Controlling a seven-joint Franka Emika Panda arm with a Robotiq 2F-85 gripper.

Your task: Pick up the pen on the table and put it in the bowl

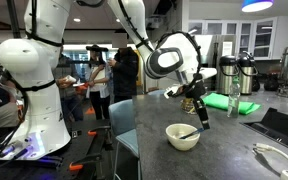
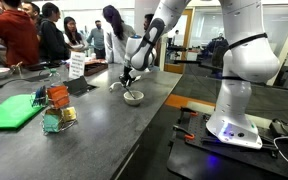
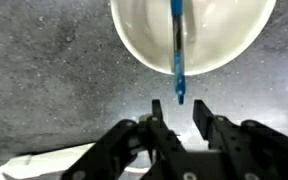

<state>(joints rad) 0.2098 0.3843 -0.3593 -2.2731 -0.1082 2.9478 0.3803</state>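
The cream-white bowl (image 3: 192, 30) sits on the dark grey table (image 3: 44, 80). It shows in both exterior views (image 1: 182, 137) (image 2: 132, 97). The pen (image 3: 177, 50) looks blue in the wrist view. It lies in the bowl, with one end sticking out over the near rim. In an exterior view it is a dark stick (image 1: 188, 131) leaning in the bowl. My gripper (image 3: 179, 112) is open and empty. It hovers just above and beside the bowl (image 1: 201, 116) (image 2: 127, 80), with the pen's free end just beyond its fingertips and apart from them.
A green-lidded clear container (image 1: 246, 104) and silver carafes (image 1: 234, 70) stand behind the bowl. A white cord (image 1: 274, 155) lies at the table's near side and also shows in the wrist view (image 3: 34, 165). A green mat (image 2: 9, 112) and colourful objects (image 2: 56, 108) lie on the table. People stand in the background.
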